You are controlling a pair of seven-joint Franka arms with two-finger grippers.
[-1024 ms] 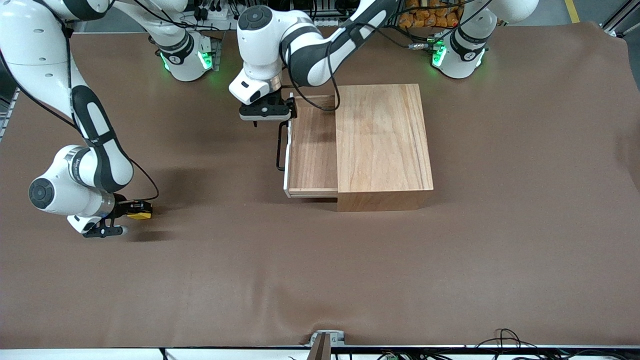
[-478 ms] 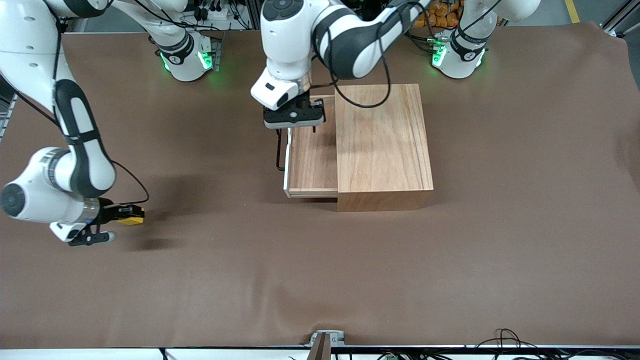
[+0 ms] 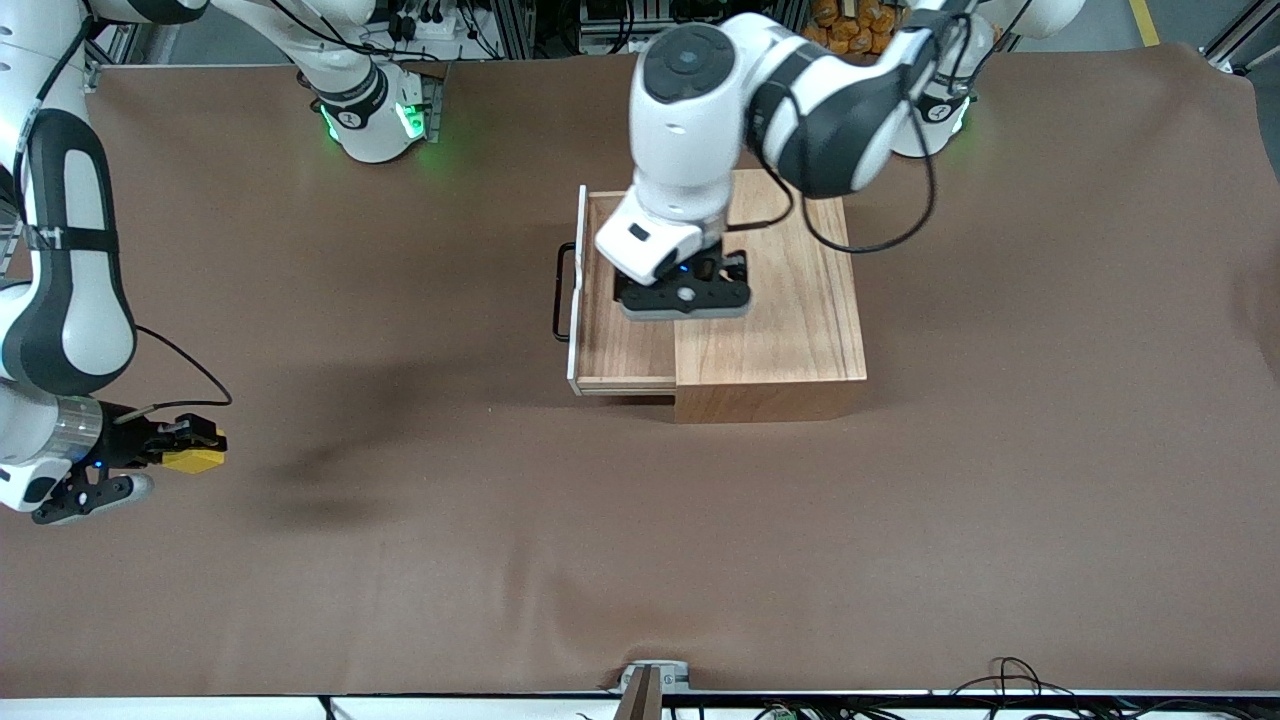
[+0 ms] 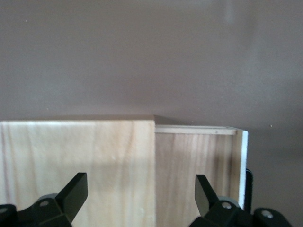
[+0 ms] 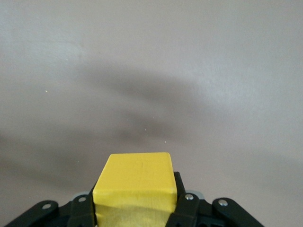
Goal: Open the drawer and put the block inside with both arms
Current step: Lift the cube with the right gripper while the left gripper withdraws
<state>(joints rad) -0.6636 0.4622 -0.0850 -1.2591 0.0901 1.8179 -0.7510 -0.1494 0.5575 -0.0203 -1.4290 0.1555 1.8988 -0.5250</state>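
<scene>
The drawer (image 3: 622,345) stood partly pulled out of the wooden box (image 3: 765,300), toward the right arm's end of the table (image 3: 640,560). Its white front edge and black wire handle (image 3: 562,292) faced that way, and the tray inside looked bare where visible.

The left gripper (image 3: 684,298) hung over the seam where the drawer met the box top, w/ nothing in it. In the left wrist view its fingers (image 4: 75,189) were spread wide apart, one over the box top (image 4: 75,156) and the other over the drawer floor (image 4: 199,161).

The right gripper (image 3: 185,450) was up over bare table near the right arm's end, well apart from the drawer. It was clamped on the yellow block (image 3: 192,459); the right wrist view showed the block (image 5: 136,182) pinched between the two black fingers (image 5: 182,208), w/ its top face clear and a soft shadow on the table (image 5: 151,71) below.

The block was thus in the air, not in the drawer.
</scene>
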